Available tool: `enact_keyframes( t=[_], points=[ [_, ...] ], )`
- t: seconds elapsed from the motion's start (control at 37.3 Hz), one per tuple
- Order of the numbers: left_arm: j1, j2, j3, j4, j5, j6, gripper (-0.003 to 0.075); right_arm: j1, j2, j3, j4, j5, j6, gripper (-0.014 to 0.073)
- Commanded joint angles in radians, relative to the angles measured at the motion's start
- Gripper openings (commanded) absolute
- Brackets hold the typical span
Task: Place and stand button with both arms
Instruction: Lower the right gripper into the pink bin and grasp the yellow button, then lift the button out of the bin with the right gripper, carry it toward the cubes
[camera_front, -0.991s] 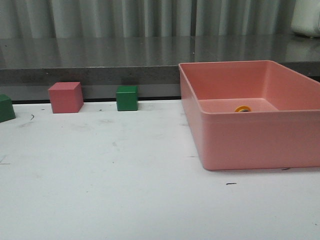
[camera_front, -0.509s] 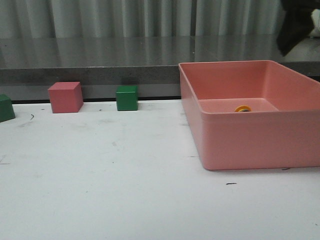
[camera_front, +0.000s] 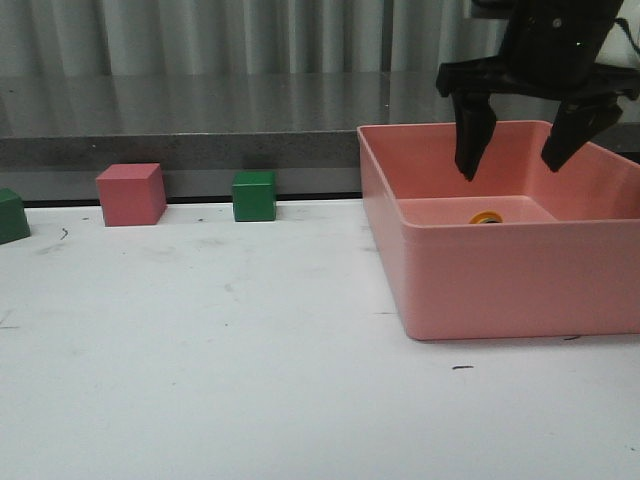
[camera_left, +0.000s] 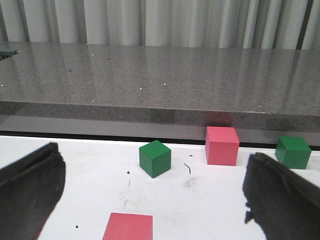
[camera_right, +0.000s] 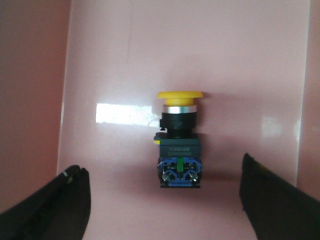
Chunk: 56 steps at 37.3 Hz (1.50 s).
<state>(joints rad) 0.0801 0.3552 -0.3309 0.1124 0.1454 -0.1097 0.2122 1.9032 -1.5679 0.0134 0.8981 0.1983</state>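
The button (camera_right: 178, 142), with yellow mushroom cap, black collar and dark base with blue parts, lies on its side on the floor of the pink bin (camera_front: 480, 290). In the front view only its yellow cap (camera_front: 486, 217) shows over the bin's front wall. My right gripper (camera_front: 520, 165) hangs open above the bin, over the button, apart from it; its black fingers (camera_right: 50, 207) stand wide on either side of the button's base. My left gripper (camera_left: 155, 200) is open and empty well above the white table; it is out of the front view.
A pink cube (camera_front: 131, 194) and a green cube (camera_front: 254, 196) stand at the table's back edge, another green cube (camera_front: 12, 216) at far left. The left wrist view shows two green cubes (camera_left: 155, 158), two pink cubes (camera_left: 222, 145), and a grey ledge (camera_left: 160, 75) behind.
My right arm has come down into the front view from the top right and now hangs open over the bin. The button and cubes have not moved.
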Motion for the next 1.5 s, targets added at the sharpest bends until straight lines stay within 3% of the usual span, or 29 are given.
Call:
enact_keyframes(
  t=[0.0, 0.24, 0.54, 0.67, 0.83, 0.94, 1.23, 1.47],
  points=[
    [0.002, 0.015, -0.038, -0.009, -0.087, -0.003, 0.069, -0.018, 0.037, -0.125, -0.008, 0.088, 0.017, 0.0622],
    [0.002, 0.015, -0.038, -0.009, -0.087, -0.003, 0.069, -0.045, 0.207, -0.291, -0.006, 0.223, 0.019, 0.0622],
    [0.002, 0.015, -0.038, -0.009, -0.087, -0.003, 0.069, -0.045, 0.298, -0.344, 0.013, 0.251, 0.019, 0.0596],
    [0.002, 0.015, -0.038, -0.009, -0.087, -0.003, 0.069, -0.045, 0.3, -0.344, 0.015, 0.249, 0.019, 0.0468],
    [0.002, 0.015, -0.038, -0.009, -0.087, -0.003, 0.069, -0.045, 0.3, -0.354, 0.015, 0.259, 0.019, 0.0245],
    [0.002, 0.015, -0.038, -0.009, -0.087, -0.003, 0.069, -0.045, 0.298, -0.385, 0.015, 0.278, 0.019, 0.0181],
    [0.002, 0.015, -0.038, -0.009, -0.087, -0.003, 0.069, -0.044, 0.266, -0.548, 0.023, 0.44, 0.019, 0.0181],
    [0.002, 0.015, -0.038, -0.009, -0.087, -0.003, 0.069, -0.013, 0.188, -0.592, 0.073, 0.436, 0.019, 0.0181]
  ],
)
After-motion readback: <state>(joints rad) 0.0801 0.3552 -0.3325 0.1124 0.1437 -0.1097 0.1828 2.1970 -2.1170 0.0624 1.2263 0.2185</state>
